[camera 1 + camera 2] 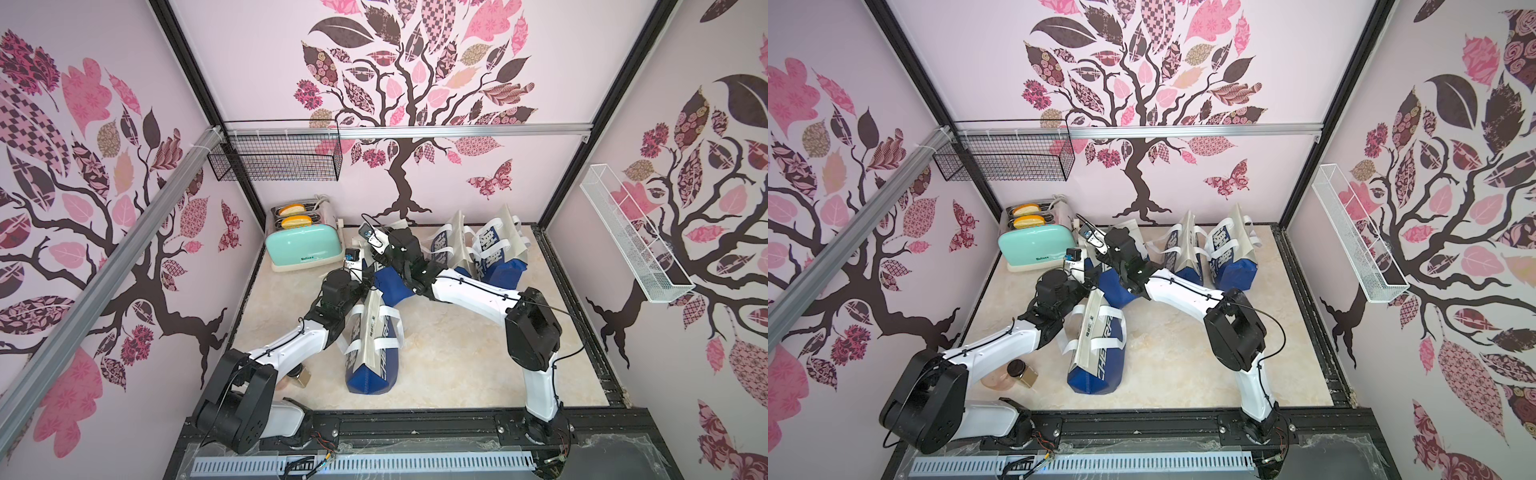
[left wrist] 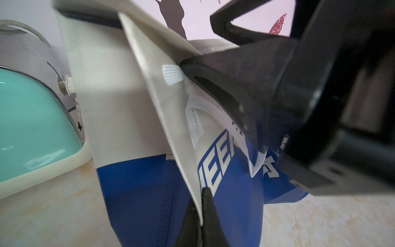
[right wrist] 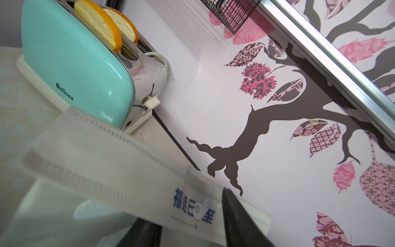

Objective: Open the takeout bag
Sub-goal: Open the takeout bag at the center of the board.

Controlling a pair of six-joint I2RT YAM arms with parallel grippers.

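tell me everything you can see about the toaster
The toaster is glossy mint green with chrome-looking ends, a cream base and black "Belinee" lettering. It stands upright on the table in the far left corner. Two orange-crusted bread slices stick up from its slots. A white lever sits on the end facing the takeout bag, which stands right beside it; contact can't be told. A pale cord loops behind.

Left gripper (image 2: 199, 206) nips the takeout bag (image 2: 119, 107) — mint toaster (image 2: 32, 128) just beside.

Bright, even light, soft shadows; wide-angle bowing at edges; takeout bag (image 3: 102, 154) blurred in right wrist view.
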